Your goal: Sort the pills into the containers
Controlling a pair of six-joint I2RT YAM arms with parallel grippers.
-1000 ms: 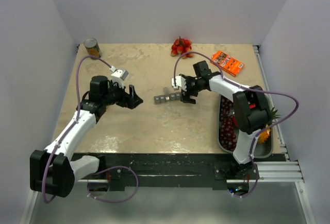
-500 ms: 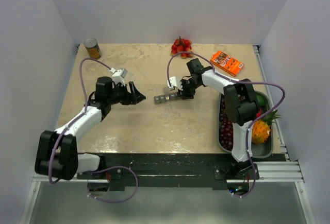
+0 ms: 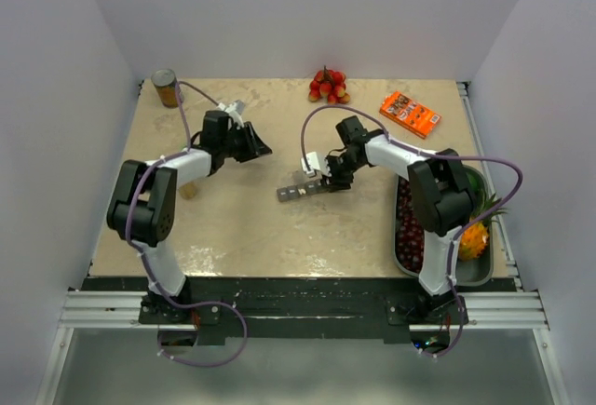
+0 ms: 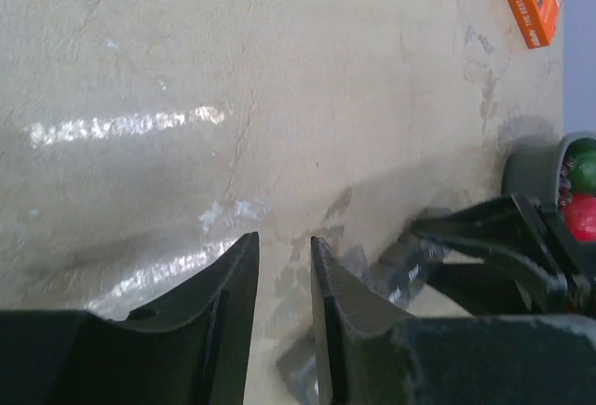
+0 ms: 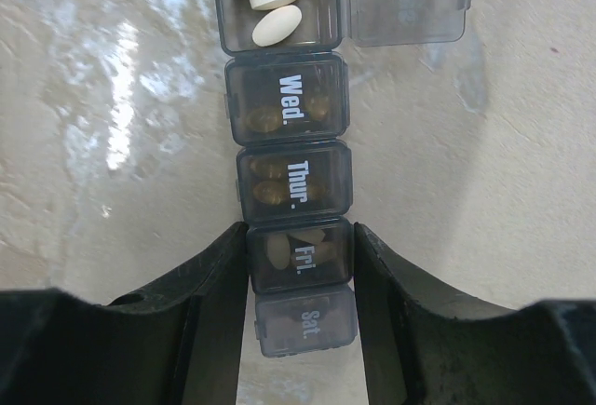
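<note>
The containers (image 3: 296, 189) are a dark-grey strip of day-marked compartments lying mid-table. In the right wrist view the containers (image 5: 289, 186) run away from me; the far compartment stands open with two white pills (image 5: 275, 9) in it, and the Wed, Thur and Fri lids are closed over tan pills, while the Sat compartment looks empty. My right gripper (image 3: 328, 174) is shut on the strip, its fingers (image 5: 209, 284) pressing either side of the Fri compartment. My left gripper (image 3: 258, 147) hovers to the strip's far left, its jaws narrowly apart (image 4: 284, 240) with nothing between them.
A tin can (image 3: 167, 87) stands at the back left. A red fruit cluster (image 3: 328, 84) sits at the back middle and an orange box (image 3: 410, 114) at the back right. A grey tray (image 3: 475, 275) with red berries and fruit lines the right edge.
My left arm swung from near left toward the back middle while its jaws narrowed. My right gripper closed round the strip and drew it slightly nearer.
</note>
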